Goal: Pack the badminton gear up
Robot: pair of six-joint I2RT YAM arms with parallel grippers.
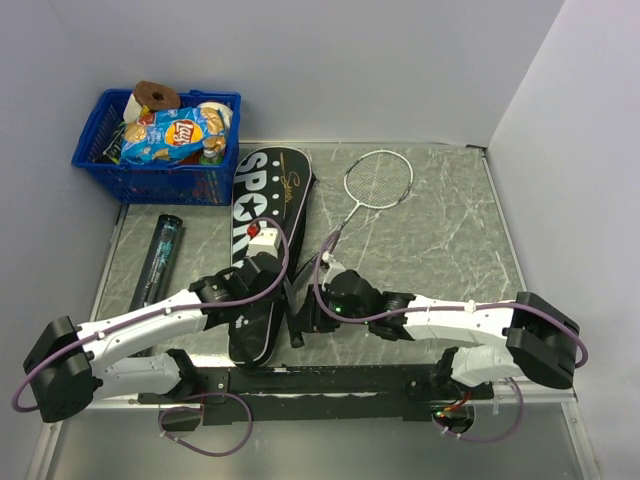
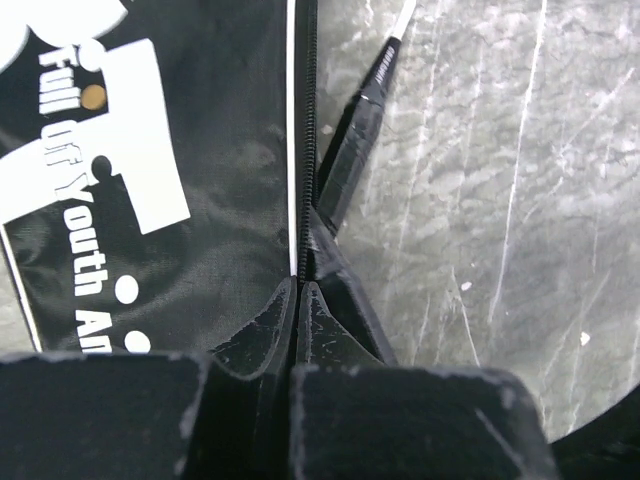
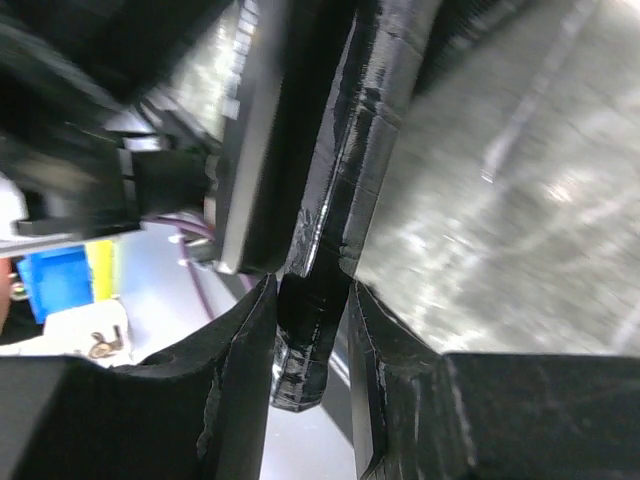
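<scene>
Grey marble-look tabletop [image 1: 440,250], pale walls on far, L and R sides.

Progress: early, by my read.
- Two rackets in view, and one is out on the table. Head lies well ahead of R claw, shaft runs back toward it, black handle sits just beside the bag's R edge.
- 2nd racket's handle seen in R claw, at the bag's R edge. Rest could be inside the bag, can't tell.
- Bag [image 1: 262,200] lies flat, SPORT side up, ahead and to L of L claw.
- Tube [image 1: 160,255] not packed. Lies well off to L of L claw, along the table's L edge.

Claws:
- L claw [image 2: 298,290]: jaws fully together, nipping the bag's zip edge as far as the wrist view shows. Can't tell if the zip is open there.
- R claw [image 3: 308,290]: jaws part closed round the 2nd racket's handle, one finger on each side of it.

Left to do, prob.: get racket into bag, deal w/ tube, zip up.

Room:
- Claws are close together w/ the bag edge btwn them, so little slack there.
- R of R claw: wide open tabletop up to the wall.
- Ahead: racket head stands off the far wall.
- Basket [image 1: 100,160] sits far ahead-L of L claw, just beside the bag's top end, so little room to push the bag fwd.
- Behind both claws: near table edge and arm bases, close.
</scene>
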